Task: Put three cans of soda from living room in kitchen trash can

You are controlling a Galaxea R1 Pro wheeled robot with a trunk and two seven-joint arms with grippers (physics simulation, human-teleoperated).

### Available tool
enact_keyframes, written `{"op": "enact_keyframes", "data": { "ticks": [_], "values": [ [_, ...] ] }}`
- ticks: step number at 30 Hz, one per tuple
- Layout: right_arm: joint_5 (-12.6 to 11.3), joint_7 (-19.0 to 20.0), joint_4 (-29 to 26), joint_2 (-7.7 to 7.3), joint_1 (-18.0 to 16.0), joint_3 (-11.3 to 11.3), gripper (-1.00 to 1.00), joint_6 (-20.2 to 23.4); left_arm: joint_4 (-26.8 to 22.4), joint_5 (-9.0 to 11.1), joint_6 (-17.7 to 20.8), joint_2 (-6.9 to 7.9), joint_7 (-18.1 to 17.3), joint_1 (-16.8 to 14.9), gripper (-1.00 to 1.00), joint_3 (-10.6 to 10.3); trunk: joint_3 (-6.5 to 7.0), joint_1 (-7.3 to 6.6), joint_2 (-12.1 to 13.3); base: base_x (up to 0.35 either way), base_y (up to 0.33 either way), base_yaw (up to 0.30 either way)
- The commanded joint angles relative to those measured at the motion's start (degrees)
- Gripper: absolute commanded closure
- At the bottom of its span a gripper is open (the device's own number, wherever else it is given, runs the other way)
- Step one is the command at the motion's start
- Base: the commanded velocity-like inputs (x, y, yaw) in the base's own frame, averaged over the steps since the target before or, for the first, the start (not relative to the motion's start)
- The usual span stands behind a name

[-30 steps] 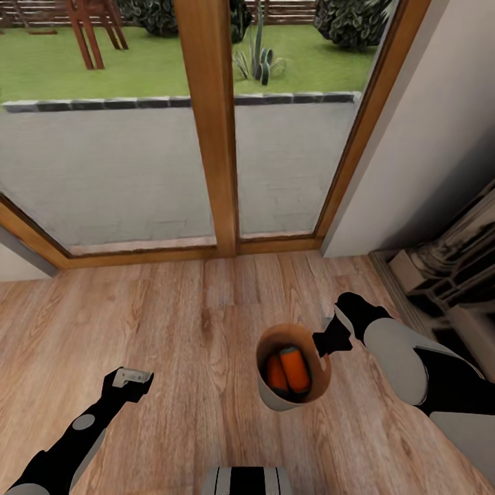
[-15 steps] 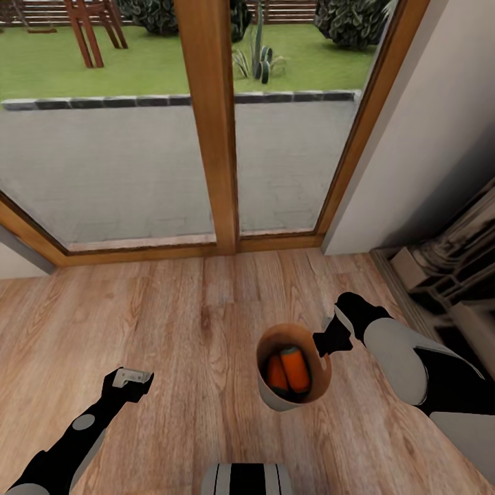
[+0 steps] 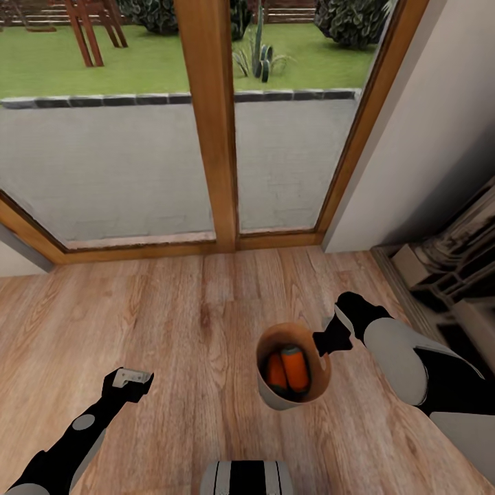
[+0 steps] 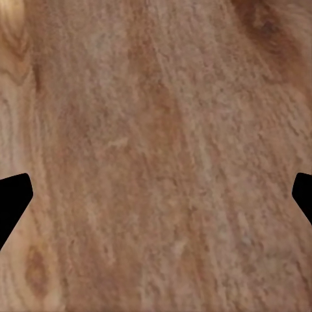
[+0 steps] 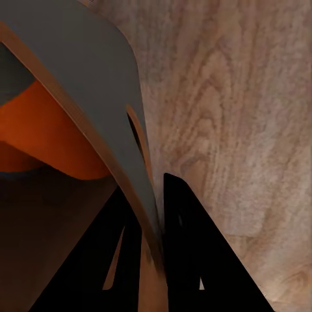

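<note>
Right hand: clamped on the rim of the grey round tapered bucket with a tan-brown wood-coloured inside; in the right wrist view the two dark fingers pinch the thin wall from either side, beside its slot handle.
Bucket: held off the warm wood plank floor, tilted so its open mouth faces the head camera, in front of the robot and to its right.
Soda cans: two orange cylindrical drink cans lie side by side inside the bucket, touching; a dark shape low against them cannot be told for sure. An orange can also shows in the right wrist view.
Left hand: fingers apart, empty, over bare floor, well apart from the bucket.
Surroundings: wood-framed glass doors ahead, with grey paving and lawn outside; pale wall at right.
</note>
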Motion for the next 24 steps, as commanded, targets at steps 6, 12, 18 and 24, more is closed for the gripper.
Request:
{"op": "enact_keyframes", "data": {
  "ticks": [6,12,18,24],
  "values": [
    [-1.4,0.2,0.0,0.02,0.0,-0.5,1.0,0.2,1.4,0.1,0.0,0.0,0.0,0.0,-1.0,0.1,-1.08,1.32,-2.4,0.0,0.0,0.0],
    [-1.4,0.2,0.0,0.0,0.0,-0.5,1.0,0.2,2.8,0.2,-0.4,0.0,0.0,0.0,-1.0,0.1,-1.08,1.32,-2.4,0.0,0.0,0.0],
    [-1.3,0.2,0.0,0.01,0.0,-0.4,1.0,0.2,3.1,0.1,-1.0,0.0,0.1,0.0,-1.0,0.1,-1.8,2.19,-4.0,0.0,0.0,0.0],
    [-1.3,0.2,-0.1,0.01,0.0,-0.4,1.0,0.2,3.1,0.1,-1.1,0.0,0.1,0.0,-1.0,0.1,-1.98,2.41,-4.4,0.0,0.0,0.0]
  ]
}}
